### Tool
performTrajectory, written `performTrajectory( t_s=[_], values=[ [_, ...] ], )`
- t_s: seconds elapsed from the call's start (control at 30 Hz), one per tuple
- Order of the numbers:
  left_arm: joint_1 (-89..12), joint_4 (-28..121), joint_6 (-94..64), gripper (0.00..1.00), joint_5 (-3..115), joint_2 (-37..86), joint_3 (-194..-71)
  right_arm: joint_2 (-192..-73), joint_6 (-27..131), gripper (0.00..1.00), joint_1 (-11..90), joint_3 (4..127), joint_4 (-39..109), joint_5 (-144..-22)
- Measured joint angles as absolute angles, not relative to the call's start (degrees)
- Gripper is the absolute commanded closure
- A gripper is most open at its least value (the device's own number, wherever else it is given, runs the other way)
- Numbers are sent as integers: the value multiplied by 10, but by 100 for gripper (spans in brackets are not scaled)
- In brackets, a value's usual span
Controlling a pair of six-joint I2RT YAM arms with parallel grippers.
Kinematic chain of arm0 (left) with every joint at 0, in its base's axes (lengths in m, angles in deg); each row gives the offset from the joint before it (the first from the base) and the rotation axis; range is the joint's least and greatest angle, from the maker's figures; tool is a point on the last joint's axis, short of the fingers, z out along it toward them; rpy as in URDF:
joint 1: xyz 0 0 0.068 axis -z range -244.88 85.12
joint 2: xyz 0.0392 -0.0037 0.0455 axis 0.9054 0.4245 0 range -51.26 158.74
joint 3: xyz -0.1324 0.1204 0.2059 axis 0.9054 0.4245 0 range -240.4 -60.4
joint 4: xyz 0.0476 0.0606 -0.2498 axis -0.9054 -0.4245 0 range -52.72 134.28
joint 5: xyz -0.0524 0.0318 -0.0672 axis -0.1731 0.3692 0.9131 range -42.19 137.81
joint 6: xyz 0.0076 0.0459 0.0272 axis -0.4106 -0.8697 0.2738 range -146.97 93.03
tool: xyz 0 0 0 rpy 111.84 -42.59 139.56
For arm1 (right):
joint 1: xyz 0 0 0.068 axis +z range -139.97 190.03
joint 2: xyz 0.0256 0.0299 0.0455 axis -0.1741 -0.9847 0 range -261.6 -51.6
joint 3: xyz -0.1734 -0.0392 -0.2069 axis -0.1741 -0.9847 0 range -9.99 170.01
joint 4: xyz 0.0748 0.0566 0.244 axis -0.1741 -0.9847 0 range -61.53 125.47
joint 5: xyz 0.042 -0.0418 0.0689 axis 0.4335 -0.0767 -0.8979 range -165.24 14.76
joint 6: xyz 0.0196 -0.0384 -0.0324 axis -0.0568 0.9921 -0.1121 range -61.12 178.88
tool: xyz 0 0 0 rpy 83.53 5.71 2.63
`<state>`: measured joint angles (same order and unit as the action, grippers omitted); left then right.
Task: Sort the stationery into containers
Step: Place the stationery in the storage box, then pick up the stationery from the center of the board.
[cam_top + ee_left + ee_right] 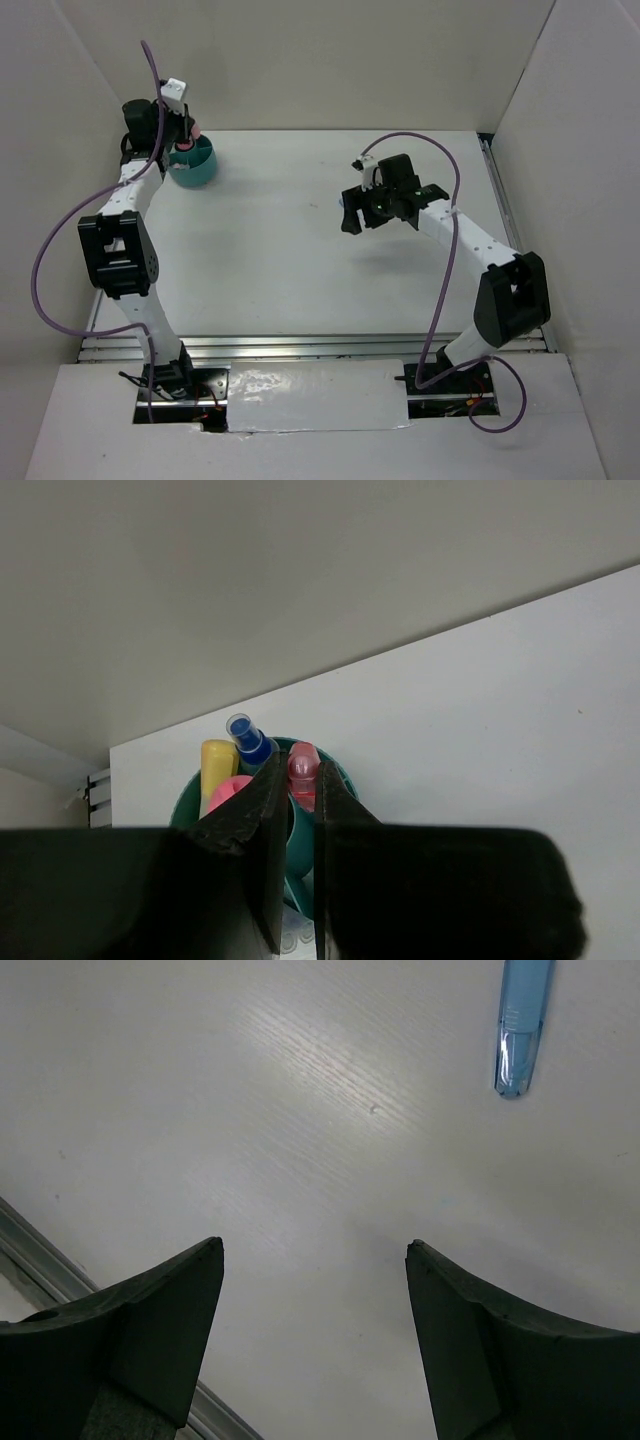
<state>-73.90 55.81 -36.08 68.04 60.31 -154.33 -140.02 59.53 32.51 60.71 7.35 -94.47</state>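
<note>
Nearby, left pincer (298, 780) hangs closed over teal tub (203, 172); right pincer (315, 1260) gapes near blue pen (522, 1020).

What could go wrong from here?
The left gripper hangs just over the crowded tub; moving off could snag the pink marker or tip the tub. The blue pen lies ahead of the open right gripper, off to one side, not between its jaws; closing now would likely miss.

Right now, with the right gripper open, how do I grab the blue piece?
Pinch across its slim body from straight above: the blue piece lies flat on the table, and the open right gripper is turned to close across its width.
</note>
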Motion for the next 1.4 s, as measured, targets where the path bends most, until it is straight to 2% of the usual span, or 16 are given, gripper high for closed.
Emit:
performTrajectory(
  t_s=[0.47, 0.5, 0.6, 0.63, 0.73, 0.8, 1.0, 1.17, 1.4],
  values=[
    [-750, 520, -379, 99, 689, 658, -1566, -1477, 562, 21, 280, 654, 71, -957],
    [-751, 518, -382, 98, 689, 664, -1570, -1485, 559, 21, 277, 659, 71, -957],
    [-753, 512, -389, 83, 689, 679, -1582, -1502, 555, 21, 270, 667, 71, -958],
    [-753, 509, -389, 72, 689, 682, -1582, -1506, 554, 21, 268, 670, 69, -958],
    [-754, 500, -390, 54, 689, 686, -1583, -1526, 553, 22, 265, 682, 67, -959],
    [-754, 498, -390, 49, 688, 686, -1583, -1540, 551, 23, 265, 692, 67, -959],
    [-755, 498, -387, 43, 689, 686, -1583, -1600, 550, 24, 269, 740, 66, -945],
    [-756, 499, -378, 42, 696, 678, -1575, -1663, 551, 25, 283, 791, 61, -893],
    [-756, 505, -355, 41, 728, 601, -1517, -1745, 552, 28, 302, 861, 59, -816]
  ],
)
